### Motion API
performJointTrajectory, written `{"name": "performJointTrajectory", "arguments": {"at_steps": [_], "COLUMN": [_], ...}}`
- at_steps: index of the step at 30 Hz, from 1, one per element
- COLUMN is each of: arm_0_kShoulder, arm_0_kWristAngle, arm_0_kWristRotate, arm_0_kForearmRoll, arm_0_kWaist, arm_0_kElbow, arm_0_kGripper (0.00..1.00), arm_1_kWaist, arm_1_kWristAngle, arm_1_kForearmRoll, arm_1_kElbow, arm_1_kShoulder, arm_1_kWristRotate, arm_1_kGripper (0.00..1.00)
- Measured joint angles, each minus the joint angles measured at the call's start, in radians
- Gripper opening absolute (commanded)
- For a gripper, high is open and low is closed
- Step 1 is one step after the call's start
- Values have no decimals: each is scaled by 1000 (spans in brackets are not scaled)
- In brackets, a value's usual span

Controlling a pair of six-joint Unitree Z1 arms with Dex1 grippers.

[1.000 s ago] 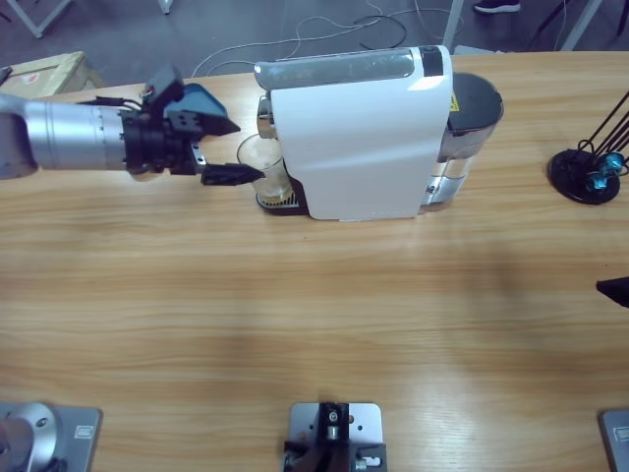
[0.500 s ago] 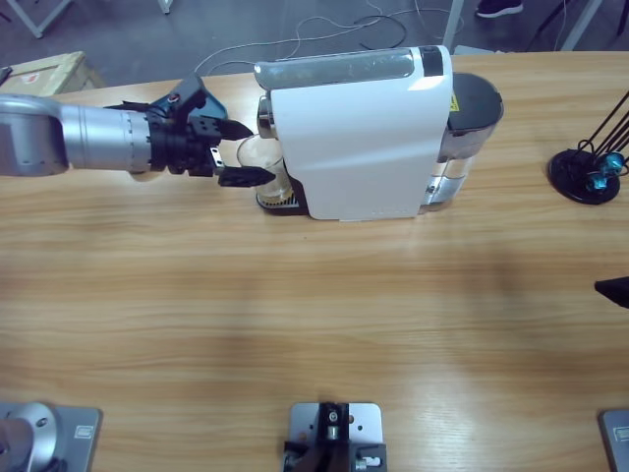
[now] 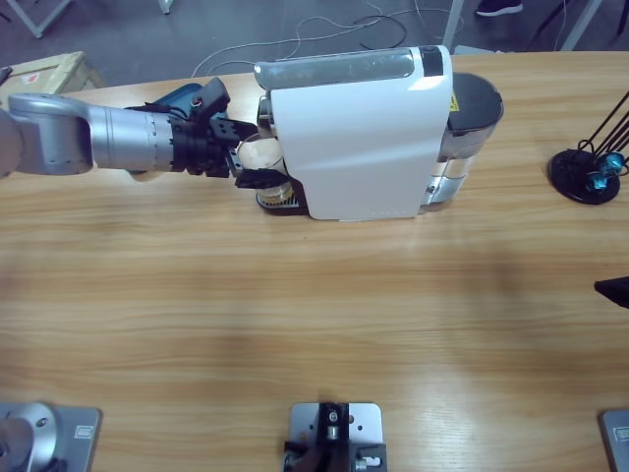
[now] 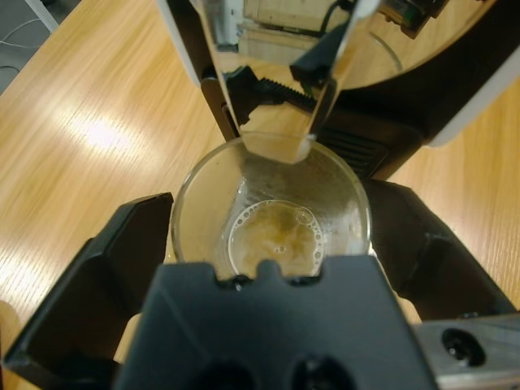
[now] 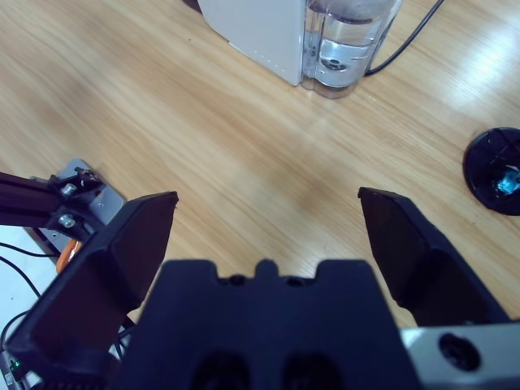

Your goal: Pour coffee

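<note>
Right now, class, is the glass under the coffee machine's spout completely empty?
No. The left wrist view shows a little foamy brown coffee at the bottom of the glass.

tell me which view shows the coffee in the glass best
The left wrist view: it looks down into the glass, showing a shallow foamy pool between the left claw's open jaws. The high view shows only its rim beside the coffee machine; the right wrist view misses it.

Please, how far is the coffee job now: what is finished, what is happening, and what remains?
Looks done: the glass under the coffee machine already holds a little foamy coffee.
In hand: the left hand has its open jaws on either side of the glass, not yet closed.
Left: closing on the glass and taking it out. The right hand is open over bare table.
</note>
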Motion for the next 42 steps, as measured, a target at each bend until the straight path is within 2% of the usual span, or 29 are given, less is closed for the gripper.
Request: {"name": "performJointTrajectory", "arguments": {"at_steps": [1, 2, 18, 23, 27, 31, 34, 42], "arm_0_kShoulder": [0, 0, -6, -56, -76, -75, -51, 60], "arm_0_kWristAngle": [1, 2, -47, -30, 108, 379, 517, 592], "arm_0_kWristRotate": [0, 0, 22, 22, -43, -249, -372, -454], "arm_0_kForearmRoll": [0, -1, -25, -27, -65, -144, -178, -208], "arm_0_kWaist": [0, 0, 16, 103, 178, 210, 240, 292], "arm_0_kElbow": [0, 0, 31, 66, 67, 52, 13, -39], "arm_0_kGripper": [96, 4, 0, 0, 0, 0, 0, 0], "arm_1_kWaist": [0, 0, 0, 0, 0, 1, 1, 1], "arm_1_kWristAngle": [0, 0, 0, 0, 0, 0, 0, 7], "arm_1_kForearmRoll": [0, 0, 0, 0, 0, -1, -24, -52], "arm_1_kElbow": [0, 0, 0, 0, 0, 0, 2, 8], "arm_1_kShoulder": [0, 0, 0, 0, 0, 0, 0, 8], "arm_1_kWristRotate": [0, 0, 2, 2, 2, 2, 16, 31], "arm_1_kGripper": [1000, 1000, 1000, 1000, 1000, 1000, 1000, 1000]}}
